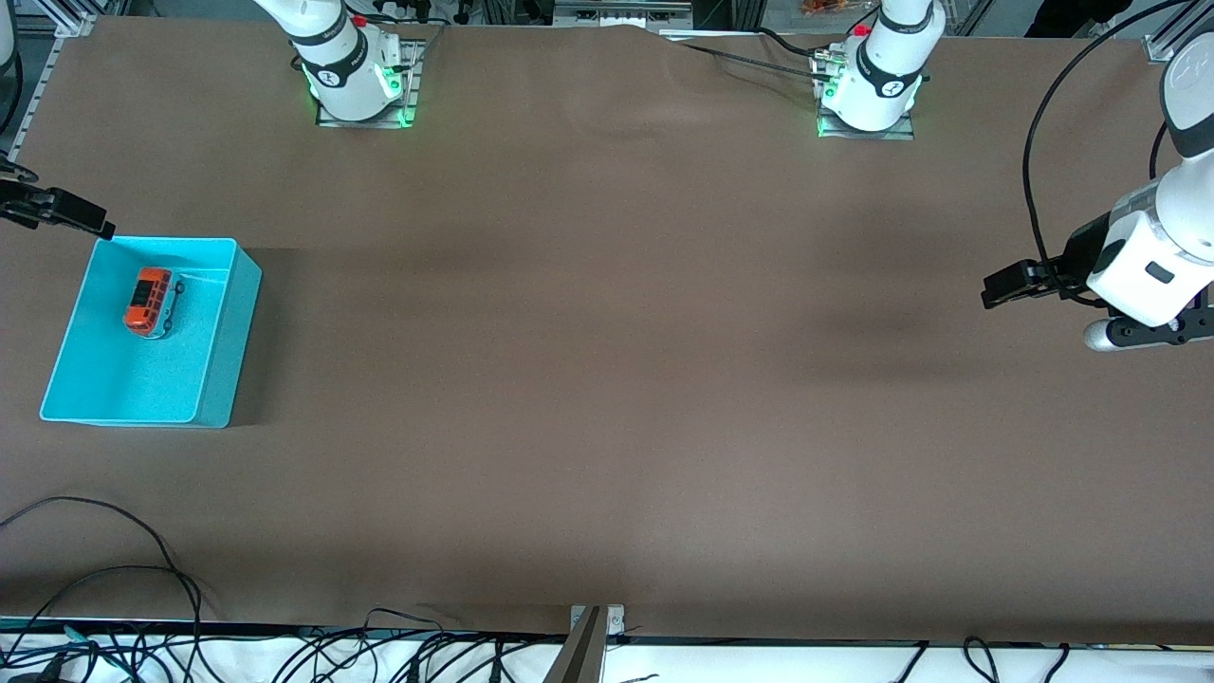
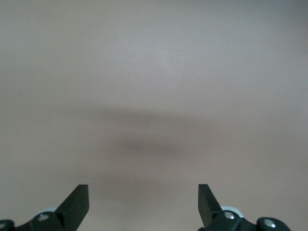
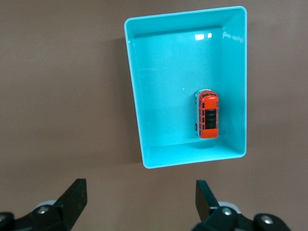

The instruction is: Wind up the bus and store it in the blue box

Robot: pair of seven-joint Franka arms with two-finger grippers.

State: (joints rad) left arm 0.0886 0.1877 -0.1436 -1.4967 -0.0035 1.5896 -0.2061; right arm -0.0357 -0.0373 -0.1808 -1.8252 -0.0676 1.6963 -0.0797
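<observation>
The toy bus point(image 1: 151, 302) sits inside the blue box point(image 1: 220, 360). It stands on its wheels on the box floor, in the part of the box that is farther from the front camera. Its orange-red roof with dark panels faces up. In the right wrist view the bus point(image 3: 208, 115) is close to one long wall of the box point(image 3: 137, 101), and you can see a bit of its light lower body at one end.

The blue box rests on the brown tabletop point(image 1: 607, 379) at the right arm's end. It is open on top, and the bus is the only thing in it.

The right gripper point(image 1: 57, 211) hangs in the air just past the box corner that is farthest from the front camera. Its jaws are wide apart and hold nothing. In its own wrist view the two dark fingers point(image 3: 74, 197) stand far from each other, with the box below them.

The left gripper point(image 1: 1015, 283) waits over bare tabletop at the left arm's end, well apart from the box. Its jaws are wide too and hold nothing. In its wrist view the fingers point(image 2: 77, 199) show only brown tabletop between them.

Black cables point(image 1: 142, 569) lie along the tabletop edge nearest the front camera.
</observation>
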